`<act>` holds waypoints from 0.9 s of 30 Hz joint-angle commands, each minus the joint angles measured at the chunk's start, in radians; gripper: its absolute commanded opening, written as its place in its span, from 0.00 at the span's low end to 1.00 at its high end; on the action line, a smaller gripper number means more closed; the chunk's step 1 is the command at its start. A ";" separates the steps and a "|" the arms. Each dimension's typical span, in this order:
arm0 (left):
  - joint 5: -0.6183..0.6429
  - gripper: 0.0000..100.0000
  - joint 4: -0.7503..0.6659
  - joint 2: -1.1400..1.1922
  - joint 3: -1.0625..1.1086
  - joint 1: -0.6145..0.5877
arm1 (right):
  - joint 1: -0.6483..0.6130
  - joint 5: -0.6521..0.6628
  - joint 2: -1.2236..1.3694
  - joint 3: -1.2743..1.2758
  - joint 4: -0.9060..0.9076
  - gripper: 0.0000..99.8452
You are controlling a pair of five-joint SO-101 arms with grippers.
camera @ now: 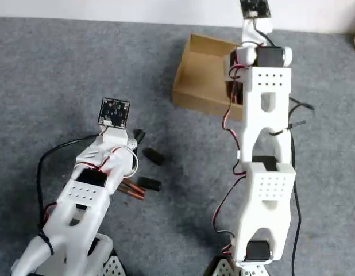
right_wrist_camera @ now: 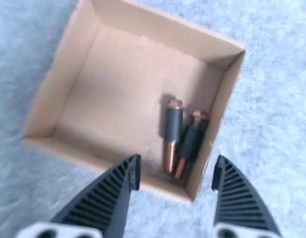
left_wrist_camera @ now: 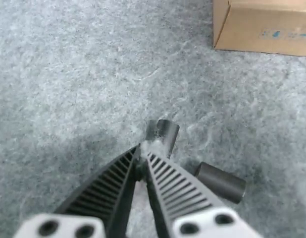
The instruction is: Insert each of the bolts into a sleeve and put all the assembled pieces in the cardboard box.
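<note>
My left gripper (left_wrist_camera: 143,149) is shut, its tips resting against the near end of a black sleeve (left_wrist_camera: 163,132) that lies on the grey carpet. A second black sleeve (left_wrist_camera: 220,181) lies just beside it. In the high view three sleeves (camera: 153,156) are scattered by the left arm, with copper bolts (camera: 132,190) partly hidden under it. My right gripper (right_wrist_camera: 175,171) hangs open above the cardboard box (right_wrist_camera: 69,64). Two bolts in sleeves (right_wrist_camera: 173,130) lie side by side against the box's wall.
The cardboard box (camera: 192,86) stands at the back of the carpet, with the right arm (camera: 268,115) stretched over its right side. Open carpet lies between the two arms and to the left of the box.
</note>
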 commanded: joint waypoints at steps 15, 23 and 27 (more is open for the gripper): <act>0.052 0.01 -0.018 -0.010 -0.047 -0.045 | -0.159 -0.017 -0.429 -0.142 0.209 0.21; 0.080 0.01 0.046 -0.305 0.048 -0.117 | -0.297 -0.017 -0.800 0.321 0.203 0.21; 0.078 0.01 0.086 -0.516 0.127 -0.147 | -0.366 -0.017 -0.949 0.550 0.202 0.21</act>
